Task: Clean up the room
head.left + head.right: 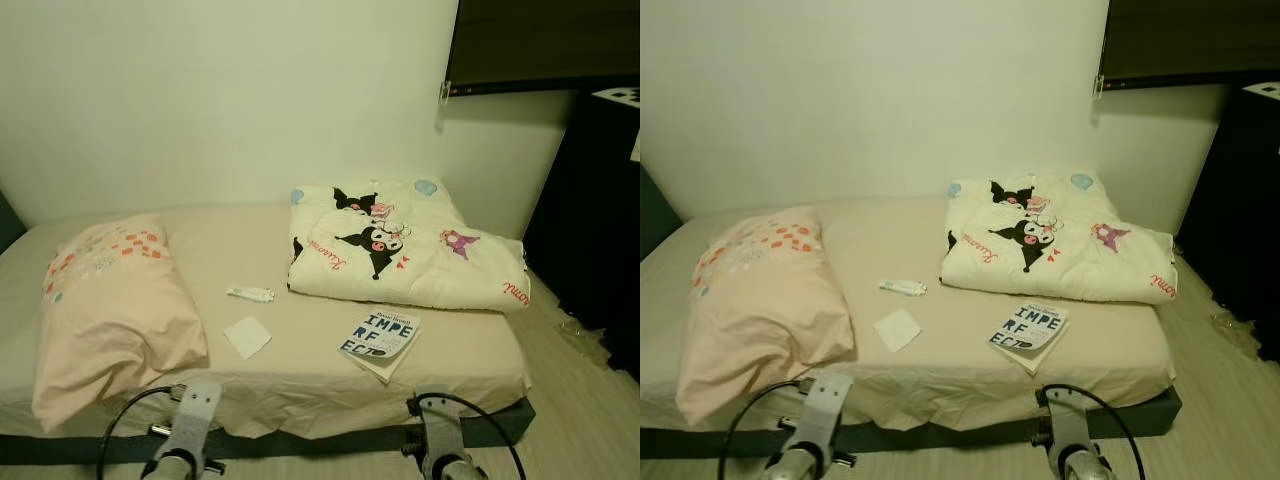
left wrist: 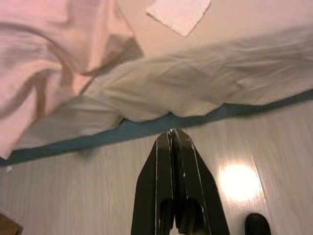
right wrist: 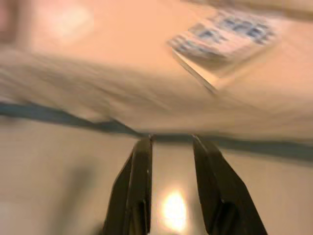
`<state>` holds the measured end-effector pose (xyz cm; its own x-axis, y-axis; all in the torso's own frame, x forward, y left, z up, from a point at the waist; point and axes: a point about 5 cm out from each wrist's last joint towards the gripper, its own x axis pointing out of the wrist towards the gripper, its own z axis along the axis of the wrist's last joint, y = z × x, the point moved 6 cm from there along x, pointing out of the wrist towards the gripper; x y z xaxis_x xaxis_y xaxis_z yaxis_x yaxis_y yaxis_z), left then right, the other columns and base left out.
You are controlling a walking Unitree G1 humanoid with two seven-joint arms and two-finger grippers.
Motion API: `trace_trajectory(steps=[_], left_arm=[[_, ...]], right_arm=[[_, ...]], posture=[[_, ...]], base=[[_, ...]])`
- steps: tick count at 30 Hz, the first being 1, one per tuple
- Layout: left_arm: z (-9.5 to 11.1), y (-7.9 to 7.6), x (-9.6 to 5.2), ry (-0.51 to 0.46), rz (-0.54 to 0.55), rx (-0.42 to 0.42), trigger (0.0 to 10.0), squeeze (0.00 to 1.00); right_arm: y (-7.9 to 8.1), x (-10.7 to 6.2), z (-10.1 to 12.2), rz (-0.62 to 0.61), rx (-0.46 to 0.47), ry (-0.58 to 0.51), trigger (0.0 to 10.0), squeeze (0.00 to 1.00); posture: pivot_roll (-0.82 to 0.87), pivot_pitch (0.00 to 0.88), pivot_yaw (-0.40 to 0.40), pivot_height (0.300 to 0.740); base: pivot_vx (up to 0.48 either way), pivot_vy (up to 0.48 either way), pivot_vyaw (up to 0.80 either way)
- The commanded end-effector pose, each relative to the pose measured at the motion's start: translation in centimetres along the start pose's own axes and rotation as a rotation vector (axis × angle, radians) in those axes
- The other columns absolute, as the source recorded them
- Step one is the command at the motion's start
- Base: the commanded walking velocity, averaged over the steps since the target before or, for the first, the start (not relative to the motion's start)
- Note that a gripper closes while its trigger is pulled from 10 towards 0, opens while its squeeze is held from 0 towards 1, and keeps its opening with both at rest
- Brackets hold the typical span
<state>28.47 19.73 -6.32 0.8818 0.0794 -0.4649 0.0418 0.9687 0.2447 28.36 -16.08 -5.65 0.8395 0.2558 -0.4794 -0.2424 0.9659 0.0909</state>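
While both arms hang low over the pale floor before the bed (image 1: 300,250), the left gripper (image 2: 170,134) has its fingers pressed together and the right gripper (image 3: 171,142) has its fingers spread. Beyond the left fingertips lie one pink pillow (image 1: 110,300) and one white tissue (image 1: 247,336); beyond the right, one book (image 1: 381,340). Farther off lie one small white tube (image 1: 250,294) and one folded cartoon blanket (image 1: 400,245).
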Motion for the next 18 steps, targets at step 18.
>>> trace_trajectory(steps=[18], left_arm=[[10.1,3.7,0.5,-0.28,0.037,-0.219,10.0,0.0]], right_arm=[[1.4,1.5,17.9,0.006,-0.044,-0.4,10.0,0.0]], posture=[[-0.01,0.006,0.012,0.74]], base=[[0.0,0.0,0.0]])
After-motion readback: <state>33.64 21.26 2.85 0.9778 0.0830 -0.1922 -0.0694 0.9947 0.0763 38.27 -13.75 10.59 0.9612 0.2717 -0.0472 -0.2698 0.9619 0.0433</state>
